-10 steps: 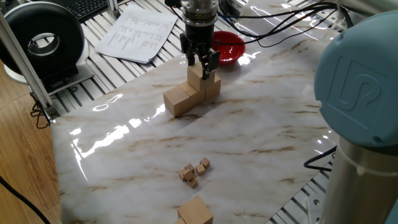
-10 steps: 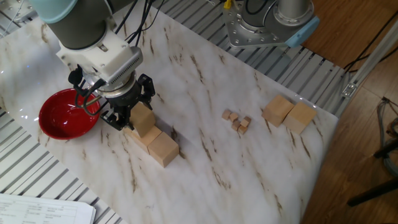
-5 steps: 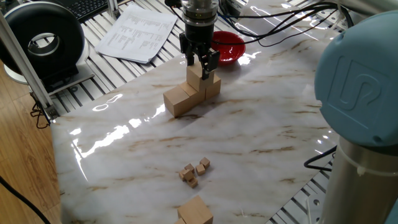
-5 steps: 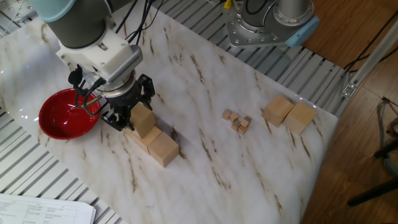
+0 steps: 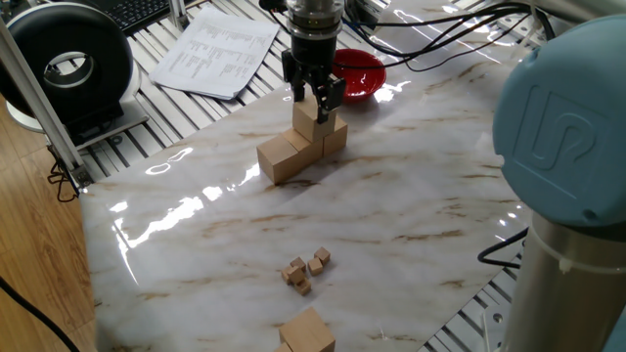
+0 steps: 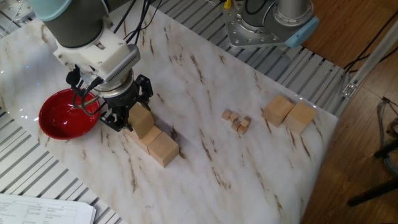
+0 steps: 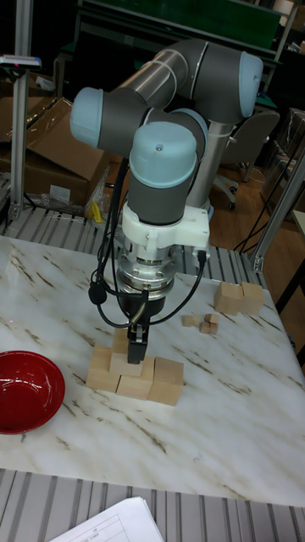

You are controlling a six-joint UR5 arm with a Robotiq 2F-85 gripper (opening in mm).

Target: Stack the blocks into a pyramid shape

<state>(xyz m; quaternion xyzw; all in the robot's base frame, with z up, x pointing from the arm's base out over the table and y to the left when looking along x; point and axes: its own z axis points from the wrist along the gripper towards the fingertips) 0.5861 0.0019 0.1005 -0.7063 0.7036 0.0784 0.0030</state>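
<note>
On the white marbled table [image 6: 261, 162], our end effector [image 7: 136, 339] grips a light-tan wooden cube [image 6: 142, 118] atop the three-cube base row [image 7: 135, 378]; we should centre it over a seam before releasing. Two spare cubes [image 6: 289, 112] wait side by side.

One block [image 6: 142, 119] on the row of blocks [image 7: 135, 379], bowl [image 6: 61, 114] beside, tiny cubes [image 6: 237, 120] well apart

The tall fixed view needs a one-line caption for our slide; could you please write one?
Gripper sets a second-layer block on a row of blocks, red bowl alongside.
</note>
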